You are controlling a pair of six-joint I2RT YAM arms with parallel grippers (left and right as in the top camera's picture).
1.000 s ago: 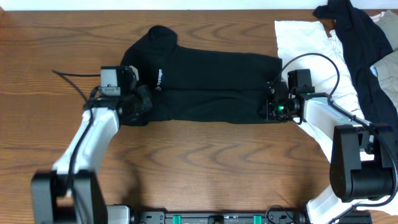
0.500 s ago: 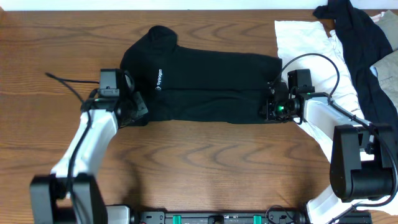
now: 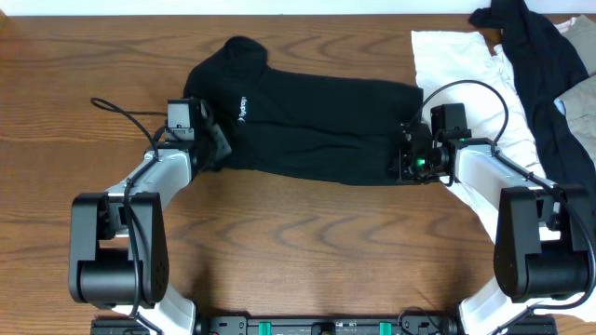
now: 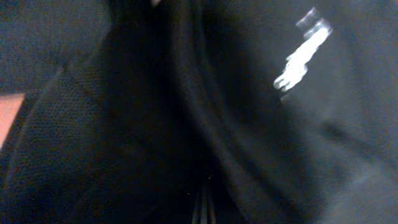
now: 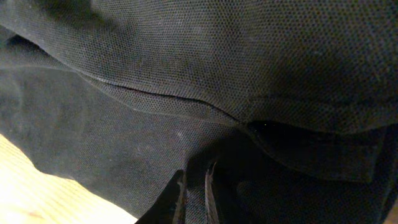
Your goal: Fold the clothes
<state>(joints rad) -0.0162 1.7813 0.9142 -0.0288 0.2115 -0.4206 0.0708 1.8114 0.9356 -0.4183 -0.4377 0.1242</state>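
Left jaws are clamping a corner of the shirt (image 3: 317, 130), having lowered it toward the desk (image 3: 298, 242) within the last second. Right jaws are staying closed on its right end, so folding is beginning.

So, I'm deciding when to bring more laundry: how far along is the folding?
Early. Done: the black shirt lies narrowed into a long strip on the table. In hand: the right gripper pinches its hem end, and the left gripper sits at the collar end, grip unclear. Left: folding that strip across, then the white garment and dark garment, both crumpled at the far right.
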